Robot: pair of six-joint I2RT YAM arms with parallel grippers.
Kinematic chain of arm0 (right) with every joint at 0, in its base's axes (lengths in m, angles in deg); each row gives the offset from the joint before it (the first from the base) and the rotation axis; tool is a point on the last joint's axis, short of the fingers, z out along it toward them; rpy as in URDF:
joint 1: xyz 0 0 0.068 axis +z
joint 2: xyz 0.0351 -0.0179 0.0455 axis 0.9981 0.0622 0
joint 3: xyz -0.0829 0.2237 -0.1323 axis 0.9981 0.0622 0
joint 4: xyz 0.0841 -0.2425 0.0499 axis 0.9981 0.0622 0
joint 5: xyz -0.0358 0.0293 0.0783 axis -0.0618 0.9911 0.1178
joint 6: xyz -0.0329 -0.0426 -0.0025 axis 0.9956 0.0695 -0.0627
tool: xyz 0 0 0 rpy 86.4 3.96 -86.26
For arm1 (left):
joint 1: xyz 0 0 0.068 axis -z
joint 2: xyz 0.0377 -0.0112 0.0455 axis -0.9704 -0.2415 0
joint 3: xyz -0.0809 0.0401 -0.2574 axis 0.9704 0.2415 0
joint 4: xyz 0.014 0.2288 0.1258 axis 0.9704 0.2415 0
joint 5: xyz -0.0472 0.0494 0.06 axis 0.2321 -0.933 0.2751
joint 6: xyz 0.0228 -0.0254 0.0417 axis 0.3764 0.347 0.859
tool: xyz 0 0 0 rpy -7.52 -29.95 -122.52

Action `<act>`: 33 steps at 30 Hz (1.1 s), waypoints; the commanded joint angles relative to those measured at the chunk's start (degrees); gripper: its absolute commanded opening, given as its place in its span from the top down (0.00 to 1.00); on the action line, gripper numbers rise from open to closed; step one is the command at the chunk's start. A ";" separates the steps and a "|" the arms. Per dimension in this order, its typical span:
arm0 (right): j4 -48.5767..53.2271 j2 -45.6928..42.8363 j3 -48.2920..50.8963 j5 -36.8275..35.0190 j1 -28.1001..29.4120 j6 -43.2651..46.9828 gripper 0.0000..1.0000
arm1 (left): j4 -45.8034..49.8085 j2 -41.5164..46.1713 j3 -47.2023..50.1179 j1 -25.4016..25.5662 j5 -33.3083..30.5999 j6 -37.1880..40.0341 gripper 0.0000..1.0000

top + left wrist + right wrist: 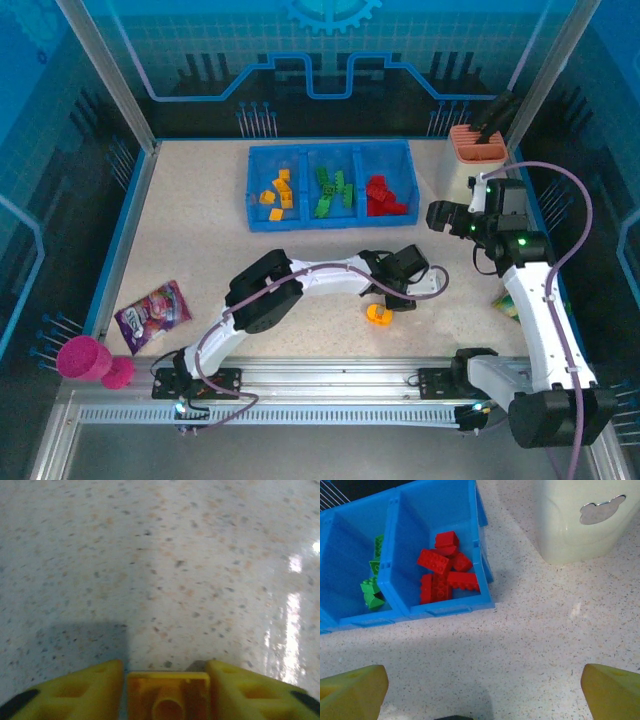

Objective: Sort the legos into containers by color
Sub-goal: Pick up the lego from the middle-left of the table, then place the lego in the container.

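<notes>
My left gripper [167, 696] is closing on an orange-yellow lego [168, 687], its hollow underside facing the wrist camera, low over the speckled table. From above, another orange object shows beside the left gripper [385, 305] at the table's front centre. The blue tray [330, 150] at the back holds orange-yellow legos [277, 192] on the left, green legos [333, 190] in the middle and red legos [385, 196] on the right. My right gripper [440, 218] stands open, with nothing between its fingers, just right of the red compartment [445, 607] and its red legos [445, 572].
A cream holder with an orange top [478, 150] stands right of the tray, also seen close up [580, 520]. A purple snack packet [152, 312] and a pink cup [85, 357] lie at the front left. Another packet [510, 303] lies by the right arm.
</notes>
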State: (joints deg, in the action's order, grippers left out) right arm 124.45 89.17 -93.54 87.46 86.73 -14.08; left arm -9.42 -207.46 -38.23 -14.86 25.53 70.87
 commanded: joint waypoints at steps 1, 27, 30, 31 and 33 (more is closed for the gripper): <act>-1.09 0.65 0.16 0.85 -1.00 0.88 0.00 | 3.58 -1.59 -0.94 -0.08 -1.74 0.15 0.64; -1.25 3.83 -0.71 1.37 -1.09 1.17 0.00 | -7.75 30.85 13.34 -32.26 -16.22 -23.99 0.75; 0.03 3.59 -1.18 0.36 -0.95 1.75 0.00 | -5.59 26.24 9.62 -36.70 -16.95 -30.49 0.75; 0.30 3.37 -1.17 0.17 -1.00 1.85 0.00 | -5.01 24.66 8.56 -38.01 -16.60 -32.81 0.75; 0.72 2.93 -1.23 -0.37 -0.99 2.04 0.00 | -4.69 21.71 7.05 -39.95 -15.68 -36.74 0.74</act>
State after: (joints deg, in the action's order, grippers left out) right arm 123.77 92.99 -93.54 88.16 86.62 -13.20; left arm -16.48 -182.50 -28.52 -53.04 10.36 42.80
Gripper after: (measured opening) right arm 0.998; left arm 0.332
